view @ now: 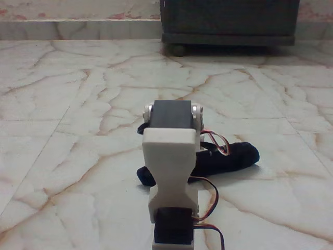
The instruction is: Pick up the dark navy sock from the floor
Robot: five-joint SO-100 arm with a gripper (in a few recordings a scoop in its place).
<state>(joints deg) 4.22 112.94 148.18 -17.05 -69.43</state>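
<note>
dark navy sock (229,156) lies flat — long axis left-right, behind the arm (171,156) — fingers' state hidden.

The fixed view looks low across the floor (67,104), glossy cream marble tiles with reddish-brown veins and thin grout lines. The arm (171,156) stands in the near middle, seen from behind: a white bracket with a black servo motor (173,114) at its top and another black servo (174,226) below, with red, orange and black wires (212,195) looping off its right side. The dark navy sock (231,156) lies flat on the floor just behind the arm, sticking out to both sides of it, farther to the right. At the back, a dark wooden cabinet (229,21) stands against the wall beside a pale skirting strip (78,28)
</note>
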